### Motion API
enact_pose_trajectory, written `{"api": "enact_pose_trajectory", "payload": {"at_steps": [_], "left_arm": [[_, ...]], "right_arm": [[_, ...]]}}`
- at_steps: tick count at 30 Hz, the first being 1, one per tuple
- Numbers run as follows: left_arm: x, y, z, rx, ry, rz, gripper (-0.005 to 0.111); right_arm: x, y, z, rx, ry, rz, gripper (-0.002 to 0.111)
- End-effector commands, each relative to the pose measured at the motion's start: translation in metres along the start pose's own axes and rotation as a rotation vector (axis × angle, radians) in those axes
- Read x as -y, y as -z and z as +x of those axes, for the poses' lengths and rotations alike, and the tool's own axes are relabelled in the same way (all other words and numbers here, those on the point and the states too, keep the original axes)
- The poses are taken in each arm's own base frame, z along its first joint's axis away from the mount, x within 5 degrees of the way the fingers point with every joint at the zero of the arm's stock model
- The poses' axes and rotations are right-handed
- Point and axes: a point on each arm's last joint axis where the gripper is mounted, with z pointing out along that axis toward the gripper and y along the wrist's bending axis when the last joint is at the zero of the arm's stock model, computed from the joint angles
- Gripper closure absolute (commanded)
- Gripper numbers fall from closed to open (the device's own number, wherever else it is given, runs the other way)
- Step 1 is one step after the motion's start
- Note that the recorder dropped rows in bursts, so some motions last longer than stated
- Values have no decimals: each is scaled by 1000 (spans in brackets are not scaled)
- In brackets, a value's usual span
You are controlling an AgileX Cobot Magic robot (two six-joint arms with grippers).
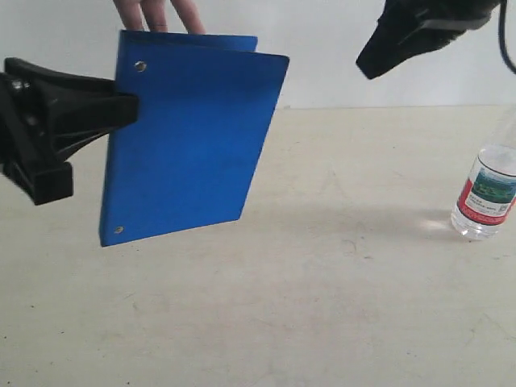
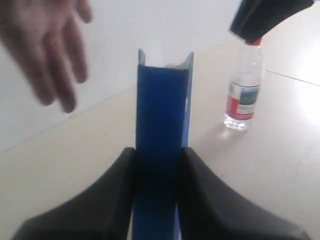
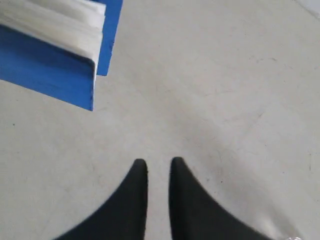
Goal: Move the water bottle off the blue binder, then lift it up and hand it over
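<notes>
The left gripper [image 2: 157,152] has its matte black, wedge-shaped jaws clamped on the spine edge of the blue binder [image 1: 193,137]. The binder is a smooth, flat rectangle with silver rivets [image 1: 141,66] and white pages [image 3: 55,27] inside, held upright clear of the pale, scuffed table [image 1: 322,282]. The right gripper [image 3: 158,165] hangs high on the right, its tapered black tips almost together with nothing between them. A person's hand [image 1: 157,14] shows behind the binder's top edge, and the water bottle [image 1: 486,193], clear plastic with a red, white and green label, stands upright on the table well to the right.
</notes>
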Motion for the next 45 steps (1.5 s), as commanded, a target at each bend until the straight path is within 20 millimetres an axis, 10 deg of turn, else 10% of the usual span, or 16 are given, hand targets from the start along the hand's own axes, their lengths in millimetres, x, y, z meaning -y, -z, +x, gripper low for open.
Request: {"api": "enact_pose_trajectory", "payload": {"at_steps": [1,13,20,30,36,45], "left_arm": [[1,41,-2,63,-2,-223,102],[10,117,-19,301,-11,-502,102],[14,110,8,265,94,-447,102],[-6,118,34,83,-44,-740,102],[2,156,-9,291,-83,-807,102],[30,176,19,563,165,-615,102]], "right_arm": [[-19,41,1,75,31,46,109],[-97,178,45,607,143,417,109],[-101,158,119,420,-69,551,109],[-112,180,120,701,-141,581,109],[-154,213,170,801,-195,580,109],[-182,219,217,802,-270,545,109]]}}
